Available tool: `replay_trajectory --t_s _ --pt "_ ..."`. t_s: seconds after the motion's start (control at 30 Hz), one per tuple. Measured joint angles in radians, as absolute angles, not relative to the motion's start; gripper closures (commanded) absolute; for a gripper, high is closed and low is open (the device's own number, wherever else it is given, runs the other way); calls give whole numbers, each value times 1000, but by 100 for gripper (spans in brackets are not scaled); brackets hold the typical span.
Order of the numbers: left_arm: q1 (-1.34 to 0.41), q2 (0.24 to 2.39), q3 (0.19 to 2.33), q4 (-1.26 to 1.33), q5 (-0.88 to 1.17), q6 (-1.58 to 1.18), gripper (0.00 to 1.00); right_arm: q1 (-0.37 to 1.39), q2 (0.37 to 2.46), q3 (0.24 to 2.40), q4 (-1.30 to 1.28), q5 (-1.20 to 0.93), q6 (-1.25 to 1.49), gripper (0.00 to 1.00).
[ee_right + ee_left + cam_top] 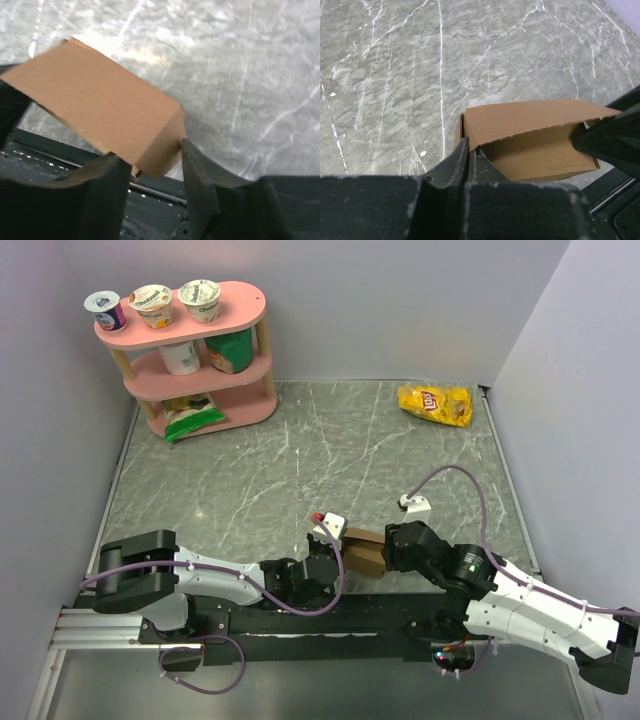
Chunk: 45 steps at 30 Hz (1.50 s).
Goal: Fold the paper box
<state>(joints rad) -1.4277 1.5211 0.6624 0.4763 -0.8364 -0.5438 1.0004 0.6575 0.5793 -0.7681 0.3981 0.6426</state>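
The paper box (365, 552) is a small brown cardboard box held just above the table's near edge, between my two grippers. My left gripper (330, 543) is shut, its fingers pinching the box's left wall at the corner under the lid flap. From the left wrist the paper box (535, 135) shows its lid slightly lifted, and the left gripper (470, 145) grips its near corner. My right gripper (392, 545) has the box's right end between its fingers. From the right wrist the paper box (100, 110) tilts, and the right gripper (150, 152) touches it on both sides.
A pink three-tier shelf (200, 350) with yogurt cups and packets stands at the back left. A yellow chip bag (435, 403) lies at the back right. Grey walls close in both sides. The black base rail (300, 625) runs right below the box.
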Motion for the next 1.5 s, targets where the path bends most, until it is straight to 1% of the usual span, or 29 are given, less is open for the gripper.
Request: replay_trajectory --t_s 0.03,0.1,0.17,0.2,0.23,0.33,0.4,0.67,0.93,1.1,1.27,1.5 --pt "-1428 1521 662 476 -837 -544 99 1000 655 579 -753 397 633 65" --pt "-1428 1521 662 476 -836 -544 99 994 655 579 -731 393 618 72" --pt "-1428 1521 662 477 -836 -543 99 987 659 579 -722 391 607 75" --pt "-1428 1521 662 477 -836 -543 99 983 660 579 -721 391 604 82" --pt "-1428 1521 662 477 -836 -543 99 979 661 579 -720 390 603 84" --pt "-1429 1523 666 474 -835 -541 99 968 660 579 -724 391 599 87" --pt "-1433 1528 672 469 -837 -538 99 963 655 579 -727 392 598 90" --pt "-1452 1549 696 453 -868 -510 99 913 632 584 -743 340 570 92" --pt "-1484 1608 763 399 -952 -450 99 819 678 631 -779 236 511 93" --pt "-1493 1624 781 383 -974 -430 99 732 685 644 -785 141 472 95" --pt "-1496 1633 793 375 -979 -414 99 612 683 649 -781 1 435 96" --pt "-1497 1637 803 364 -981 -394 99 519 709 668 -786 -120 384 99"
